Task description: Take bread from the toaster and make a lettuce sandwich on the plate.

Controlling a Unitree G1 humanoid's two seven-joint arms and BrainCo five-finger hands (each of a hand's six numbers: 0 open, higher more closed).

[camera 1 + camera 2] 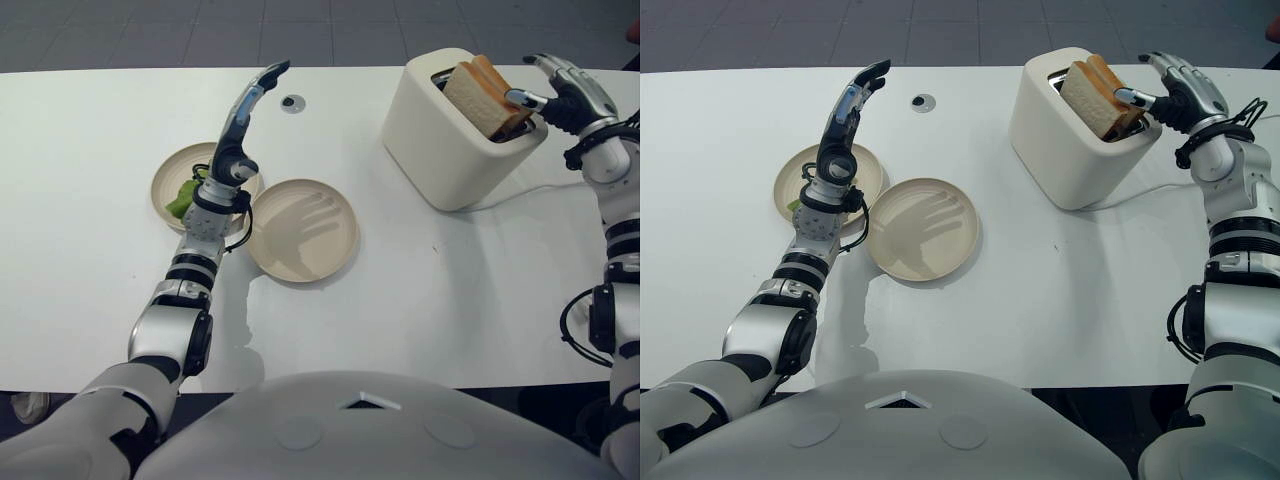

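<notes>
Left eye view showed the bread (478, 92) leaning tilted out of the toaster (440, 150). The right hand (570, 92) was spread around it, one fingertip (516, 97) touching a slice but gripping nothing. A shallow pinch might have dropped a slice on the desk (90, 140) or tugged the toaster. The left hand (243, 118) stood flat and empty above the lettuce (183, 198), beside the plate (305, 232). No writing was legible.

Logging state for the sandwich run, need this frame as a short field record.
toaster: on the table, to the robot's right
bread: two slices sticking up out of the toaster
right hand: at the bread, grip unclear
lettuce: on the left plate
left hand: open, raised above the left plate
centre plate: bare, beside the left plate
</notes>
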